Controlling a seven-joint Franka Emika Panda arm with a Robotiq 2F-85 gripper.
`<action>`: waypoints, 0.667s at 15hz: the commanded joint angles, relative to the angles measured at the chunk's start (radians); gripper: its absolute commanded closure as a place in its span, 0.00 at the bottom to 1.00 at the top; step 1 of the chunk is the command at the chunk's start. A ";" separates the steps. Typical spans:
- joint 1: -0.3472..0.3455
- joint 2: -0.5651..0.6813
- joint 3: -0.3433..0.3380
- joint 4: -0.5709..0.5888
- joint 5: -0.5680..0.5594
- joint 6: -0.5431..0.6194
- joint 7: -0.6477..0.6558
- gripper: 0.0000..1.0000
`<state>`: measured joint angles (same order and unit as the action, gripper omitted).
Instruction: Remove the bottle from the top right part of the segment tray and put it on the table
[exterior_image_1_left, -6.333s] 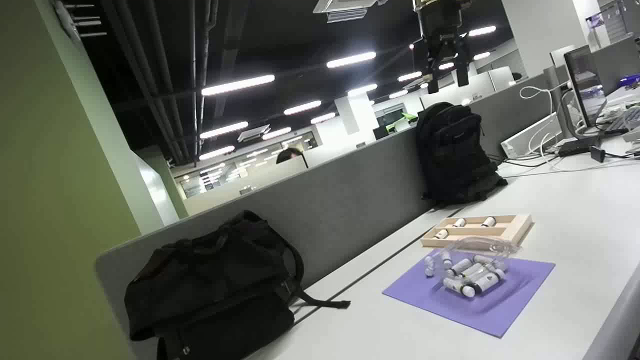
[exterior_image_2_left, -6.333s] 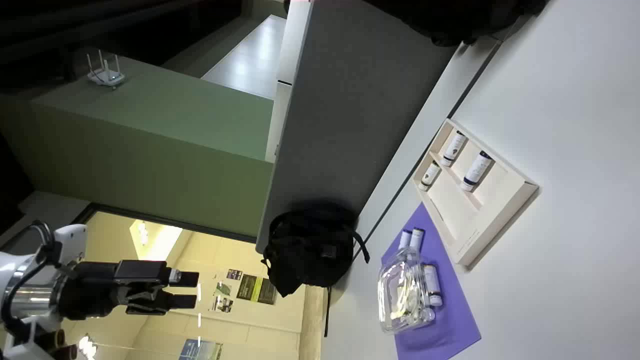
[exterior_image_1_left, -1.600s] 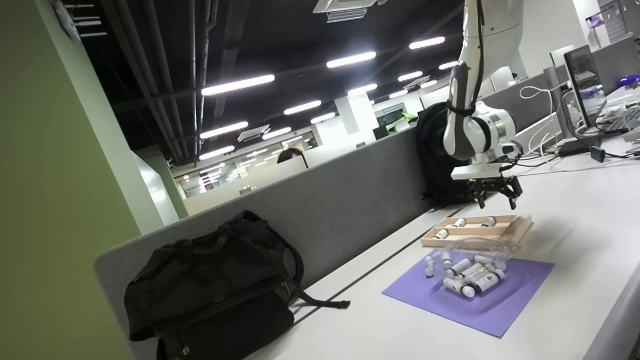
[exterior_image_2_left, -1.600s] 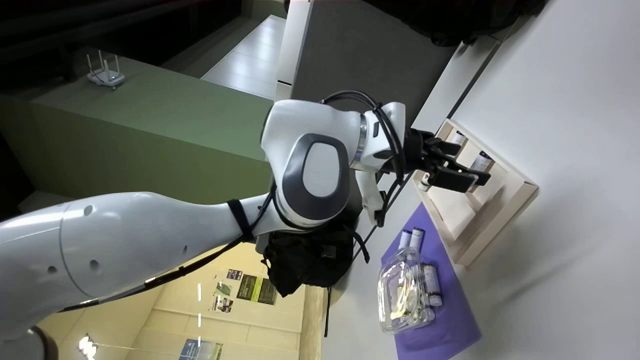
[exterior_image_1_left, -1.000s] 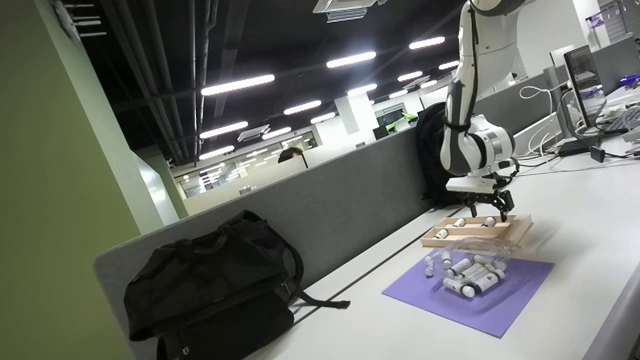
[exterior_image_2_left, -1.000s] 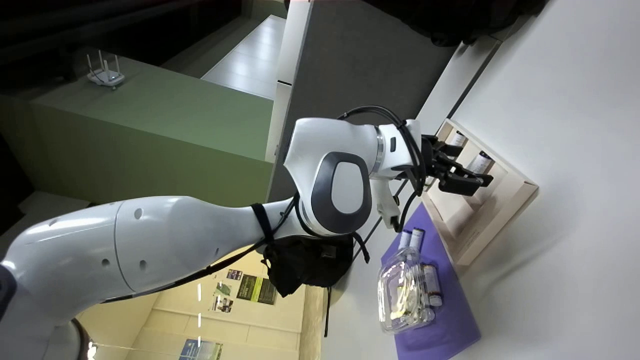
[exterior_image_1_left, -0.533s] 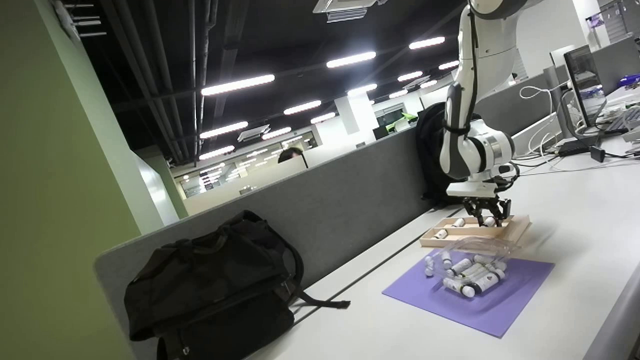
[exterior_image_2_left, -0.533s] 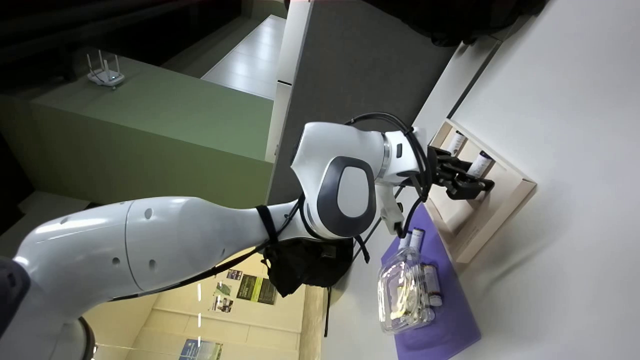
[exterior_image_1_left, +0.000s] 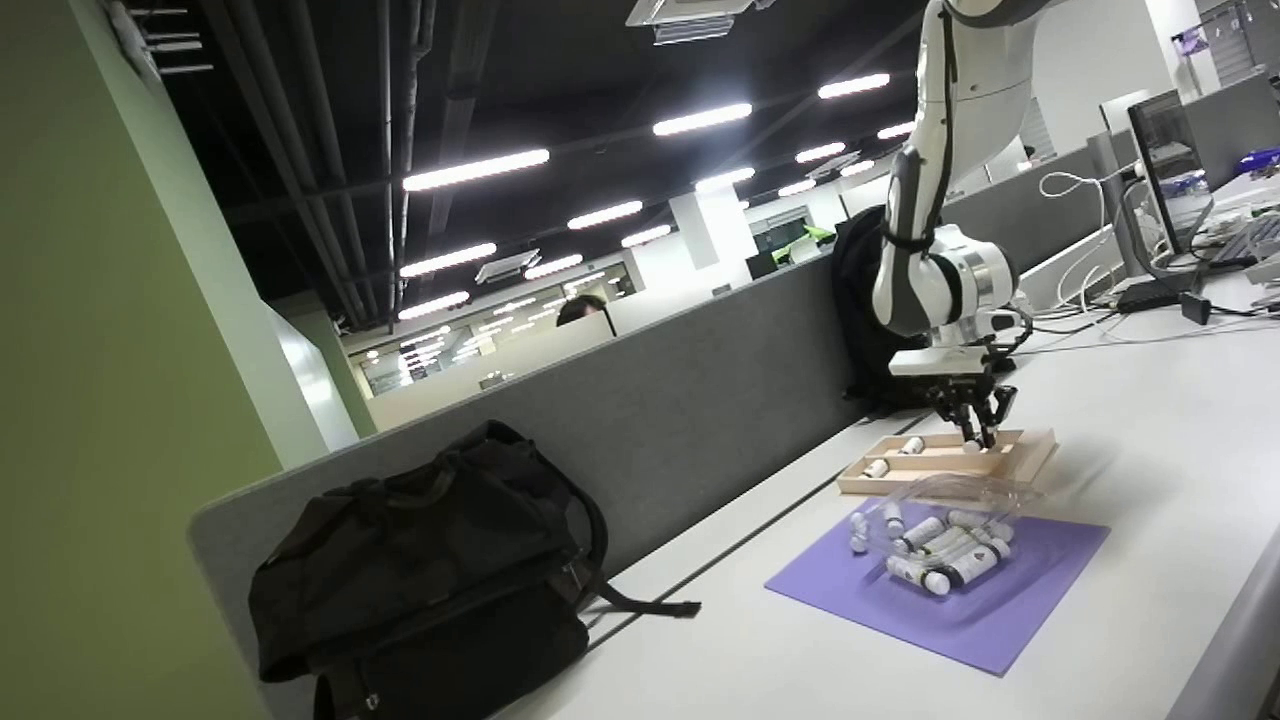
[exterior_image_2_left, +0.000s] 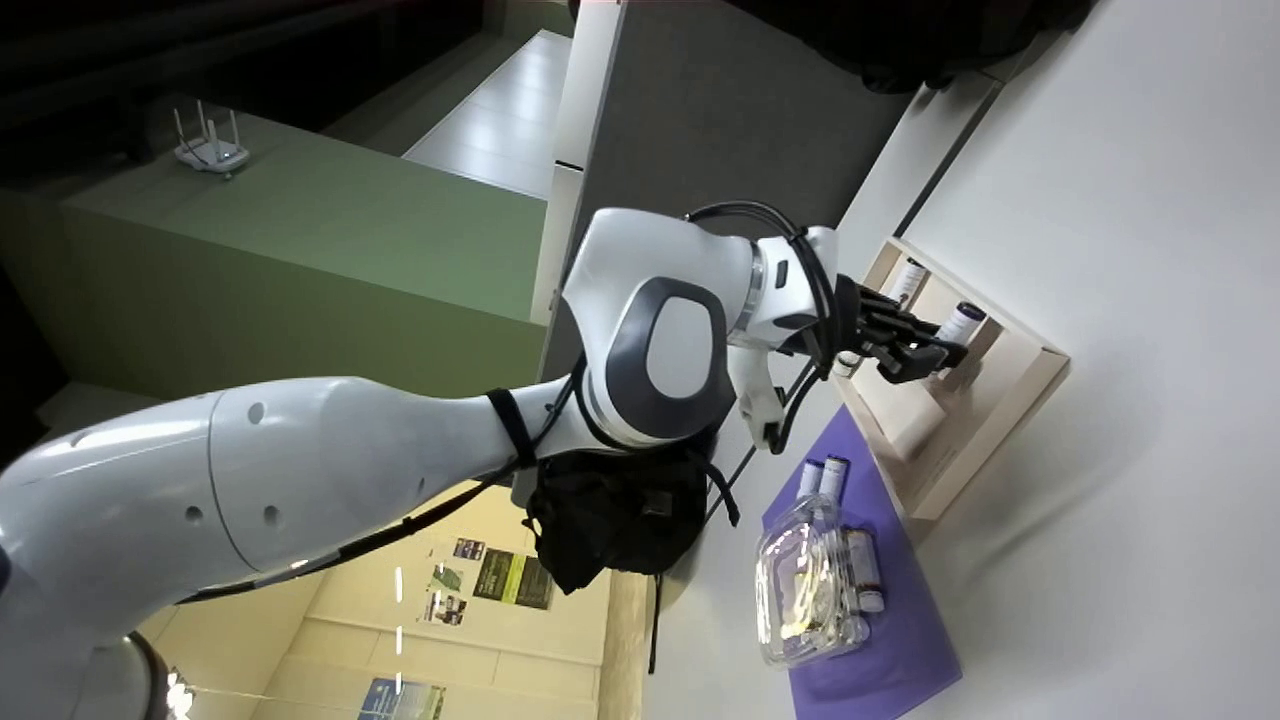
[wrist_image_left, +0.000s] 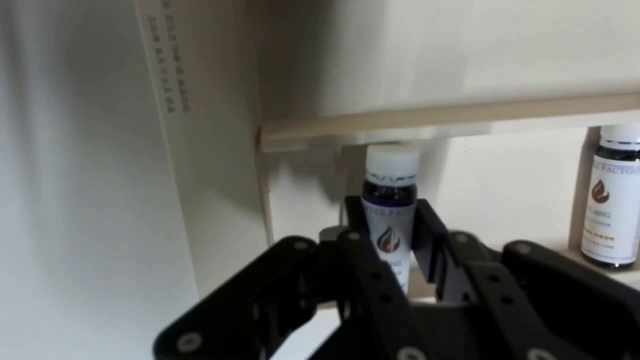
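Shut on a white-labelled bottle (wrist_image_left: 389, 250) with a white cap, my gripper (wrist_image_left: 390, 206) has one finger pressed to each side of it. In both exterior views the gripper (exterior_image_1_left: 979, 438) reaches down into the segment tray (exterior_image_1_left: 1034, 462), a light-wood tray with a raised rim and a divider. The held bottle (exterior_image_2_left: 962, 322) is in the compartment on the far side of the divider, near its right end in an exterior view. I cannot tell whether it is clear of the tray floor. Around the tray spreads the white-grey table (exterior_image_1_left: 740, 665).
Two more bottles (exterior_image_1_left: 911, 446) (exterior_image_1_left: 876, 468) lie in the tray. Close by, a purple mat (exterior_image_1_left: 1010, 630) bears a clear plastic box (exterior_image_2_left: 795, 590) and several bottles. A grey divider panel (exterior_image_1_left: 720, 350) runs behind, with a black backpack (exterior_image_1_left: 430, 570) against it.
My gripper came down over the bottle, its jaws closed on it, and the hand rose slightly in the last half second. The tray has shifted a little.
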<state>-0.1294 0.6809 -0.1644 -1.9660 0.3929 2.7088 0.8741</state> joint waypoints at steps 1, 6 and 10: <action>-0.055 -0.132 0.020 -0.019 -0.019 -0.265 -0.074 0.89; -0.052 -0.291 -0.059 -0.100 -0.130 -0.604 -0.175 0.89; -0.051 -0.366 -0.128 -0.264 -0.241 -0.444 -0.228 0.89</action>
<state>-0.1803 0.3847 -0.2564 -2.0957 0.2121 2.1474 0.6791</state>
